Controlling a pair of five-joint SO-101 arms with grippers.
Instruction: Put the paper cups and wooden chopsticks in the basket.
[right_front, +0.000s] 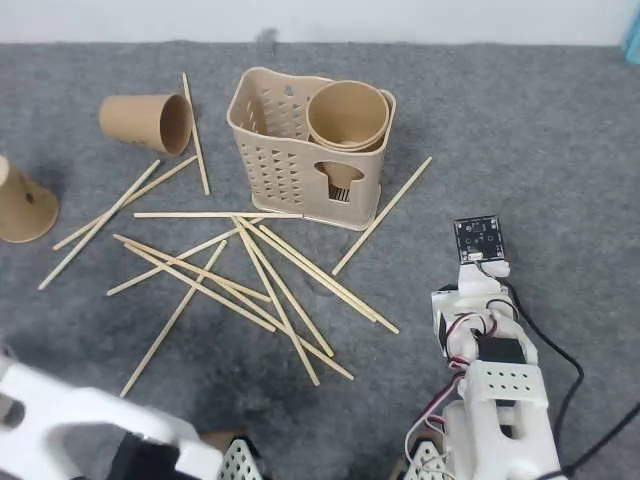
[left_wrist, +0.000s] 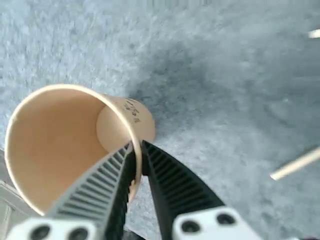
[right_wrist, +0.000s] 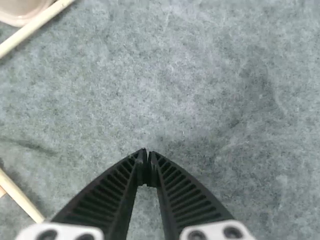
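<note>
The left fingers (left_wrist: 107, 175) are clamped on the rim of a paper cup (left_wrist: 60, 145). One finger is inside the cup and one is outside, and they are almost shut with only the thin cup wall between them. The cup tips to one side, with the grey tabletop (right_front: 520, 130) under it. The job now looks like carrying this cup to the basket (right_front: 270, 150), which stands well apart at the far side of the tabletop. To do it well, the arm should lift the cup high enough to go over the basket wall. The squeeze should be firm but not so hard that it crushes the rim. The cup should go mouth up over the cups in the basket (right_front: 348, 112), and the fingers should open only when it sits inside them. The right fingers (right_wrist: 125, 185) are pressed together and hold nothing; they hang just above the tabletop. One cup on its side (right_front: 145, 122) lies left of the basket, another cup (right_front: 22, 205) is at the left edge, and the wooden chopsticks (right_front: 215, 214) lie in a heap in front of the basket.
</note>
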